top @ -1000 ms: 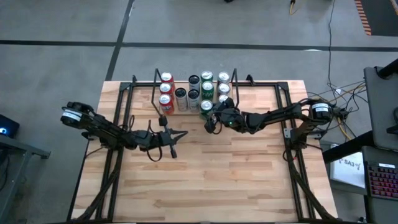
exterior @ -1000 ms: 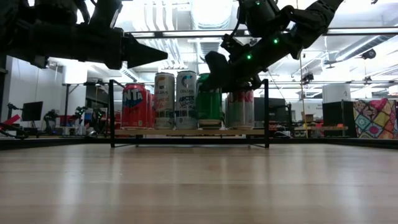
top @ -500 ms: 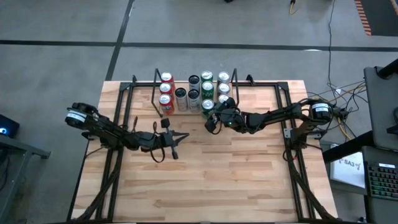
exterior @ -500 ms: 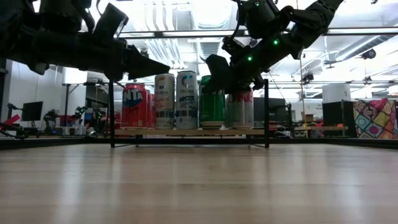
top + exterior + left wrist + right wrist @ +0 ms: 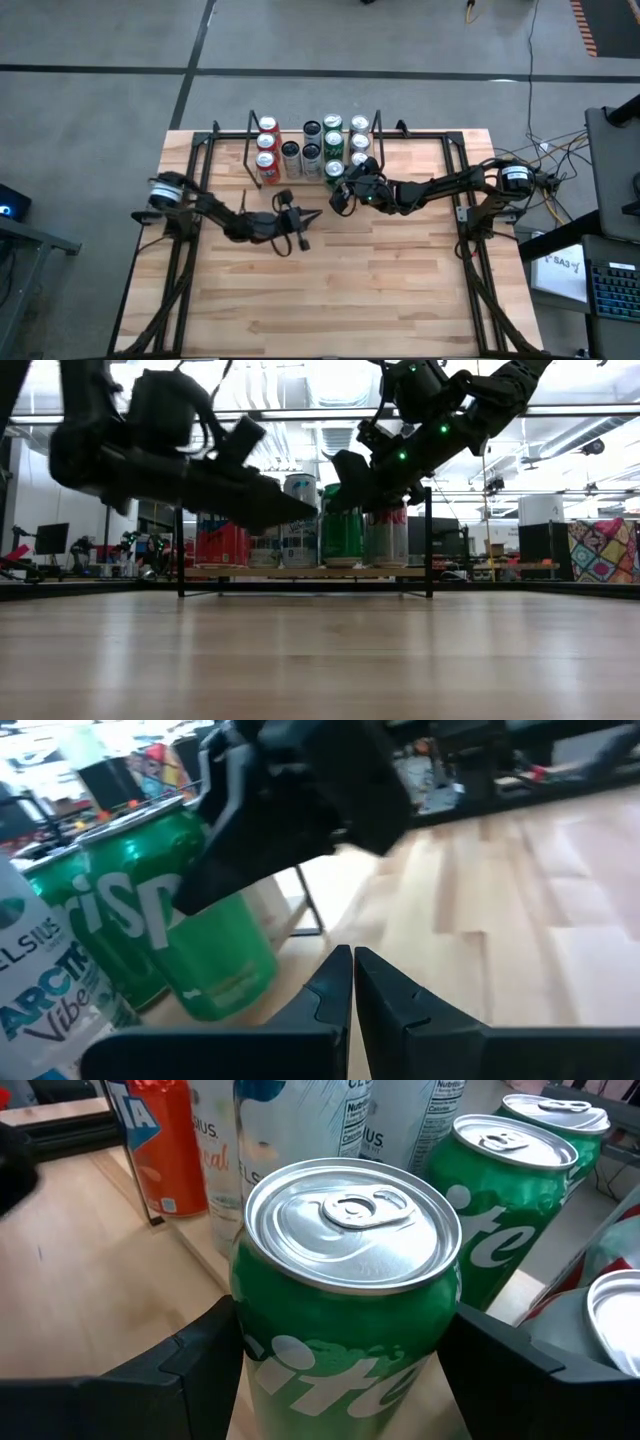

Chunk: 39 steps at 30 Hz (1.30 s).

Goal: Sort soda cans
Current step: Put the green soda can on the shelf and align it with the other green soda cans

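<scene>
Several soda cans (red, green, black, silver-white) stand upright in a black wire rack (image 5: 250, 140) at the table's far middle. My right gripper (image 5: 336, 182) reaches in from the right and is shut on the nearest green can (image 5: 345, 1280), which stands at the rack's near edge (image 5: 342, 530). My left gripper (image 5: 312, 216) is shut and empty. It points level toward the table's right, above the wood just in front of the rack (image 5: 305, 515), with the green can close ahead of it (image 5: 190, 930). My right gripper has the green can's upper wall (image 5: 250, 1350), just below the silver top, between its two fingers, one on each side. The fingers come from the table's right, slanting a little down. The can stands upright, its bottom level with the other cans' bottoms.
Behind the green can are two more green cans (image 5: 500, 1210), with silver-white cans (image 5: 235, 1150) and red cans (image 5: 266, 150) to their left. Bare wood takes up the table's near half (image 5: 350, 290). Black frame rails (image 5: 195, 180) run along both sides.
My left gripper, still shut, has gone toward the table's right edge and down. It now points at the near front of the rack, close to my right gripper. My right gripper and the green can have kept still.
</scene>
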Motion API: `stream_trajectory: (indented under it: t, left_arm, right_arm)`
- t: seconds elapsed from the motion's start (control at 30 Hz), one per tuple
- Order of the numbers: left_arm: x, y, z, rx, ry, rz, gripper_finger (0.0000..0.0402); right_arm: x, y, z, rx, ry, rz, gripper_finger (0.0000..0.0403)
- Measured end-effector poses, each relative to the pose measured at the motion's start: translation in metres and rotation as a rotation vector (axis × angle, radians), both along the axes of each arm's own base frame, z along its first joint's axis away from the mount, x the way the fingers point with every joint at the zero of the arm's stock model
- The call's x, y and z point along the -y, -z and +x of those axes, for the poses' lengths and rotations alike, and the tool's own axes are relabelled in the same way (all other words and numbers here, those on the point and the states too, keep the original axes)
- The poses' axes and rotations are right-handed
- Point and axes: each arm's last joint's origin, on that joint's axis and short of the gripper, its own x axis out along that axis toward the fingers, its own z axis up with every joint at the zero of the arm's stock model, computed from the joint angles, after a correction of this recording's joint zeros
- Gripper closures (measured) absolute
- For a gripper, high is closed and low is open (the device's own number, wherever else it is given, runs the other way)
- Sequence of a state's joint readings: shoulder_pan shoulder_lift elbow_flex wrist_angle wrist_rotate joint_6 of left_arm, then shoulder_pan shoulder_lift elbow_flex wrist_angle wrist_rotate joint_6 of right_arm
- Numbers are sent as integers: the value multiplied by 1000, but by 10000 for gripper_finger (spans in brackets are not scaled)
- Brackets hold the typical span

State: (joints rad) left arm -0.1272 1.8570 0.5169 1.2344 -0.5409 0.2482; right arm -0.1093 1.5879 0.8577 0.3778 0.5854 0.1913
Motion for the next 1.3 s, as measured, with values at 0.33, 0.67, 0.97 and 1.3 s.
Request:
stream_trajectory:
  t: [0.33, 0.67, 0.97, 1.3]
  left_arm:
    - [-21, 30, 29, 60, -78, -9, 401]
    - [-33, 45, 48, 60, -186, -2, 401]
    - [-45, 41, 57, 92, -217, -4, 401]
    - [-51, 40, 57, 109, -229, -29, 401]
  right_arm:
    - [0, 0, 0, -4, 1, 2, 129]
    - [0, 0, 0, 16, 14, 24, 129]
    - [0, 1, 0, 15, 14, 25, 129]
    - [0, 1, 0, 15, 15, 25, 129]
